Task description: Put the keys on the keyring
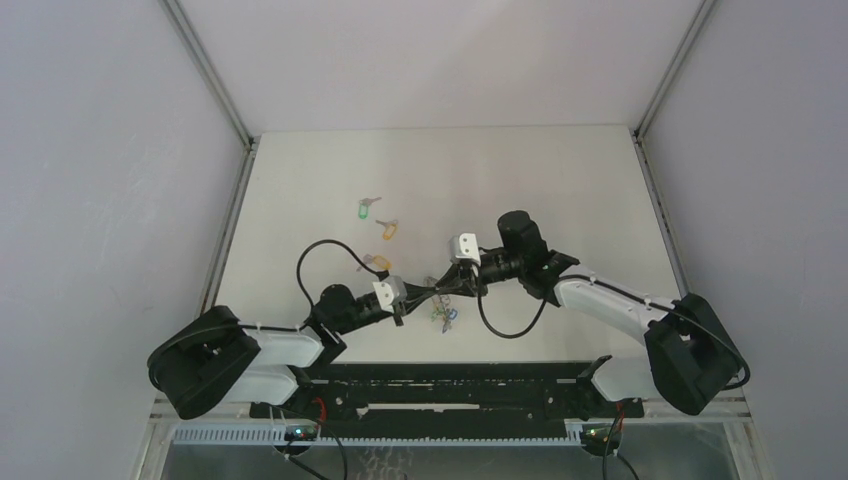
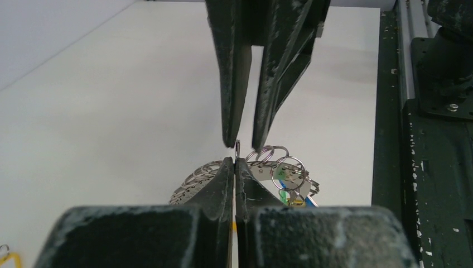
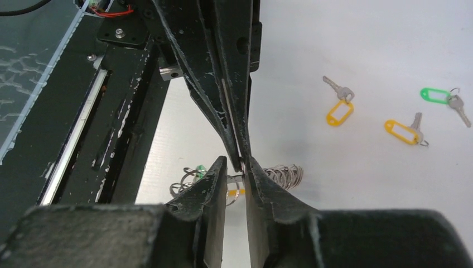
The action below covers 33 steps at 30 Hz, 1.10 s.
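Left gripper [image 2: 235,163] apparently pinches keyring [image 2: 196,177], right gripper [image 3: 235,164] crowding; 3 keys [image 3: 404,131] apart.

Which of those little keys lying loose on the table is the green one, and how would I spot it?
Start at the white table, left of its middle, where three loose keys lie in a row running away from the robot's bases. The green-tagged key is the farthest one back; both orange-tagged keys lie nearer the arms.
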Each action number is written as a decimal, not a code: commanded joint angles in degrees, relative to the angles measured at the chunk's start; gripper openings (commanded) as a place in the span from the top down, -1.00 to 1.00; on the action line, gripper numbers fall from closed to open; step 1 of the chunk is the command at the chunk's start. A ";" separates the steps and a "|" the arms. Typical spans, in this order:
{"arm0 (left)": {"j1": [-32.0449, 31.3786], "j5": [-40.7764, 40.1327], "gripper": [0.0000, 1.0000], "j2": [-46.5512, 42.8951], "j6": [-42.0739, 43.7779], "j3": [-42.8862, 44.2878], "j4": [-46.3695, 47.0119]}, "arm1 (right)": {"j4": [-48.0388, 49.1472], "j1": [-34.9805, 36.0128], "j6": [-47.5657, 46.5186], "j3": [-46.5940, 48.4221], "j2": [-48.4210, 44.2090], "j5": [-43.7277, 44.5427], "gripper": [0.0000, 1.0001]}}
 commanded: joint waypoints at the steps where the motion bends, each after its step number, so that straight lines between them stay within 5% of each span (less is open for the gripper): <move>1: 0.34 -1.29 1.00 -1.27 1.07 1.67 2.37 | -1.14 -1.05 0.21 1.18 -4.79 -0.01 0.59; 11: 0.47 -0.79 1.00 -3.69 0.52 0.68 2.80 | -1.91 -1.22 0.17 1.14 -4.13 2.15 0.49; 33: 0.47 0.64 1.00 -3.07 -0.45 1.22 2.82 | -0.42 0.42 -1.00 1.14 -0.41 4.42 0.65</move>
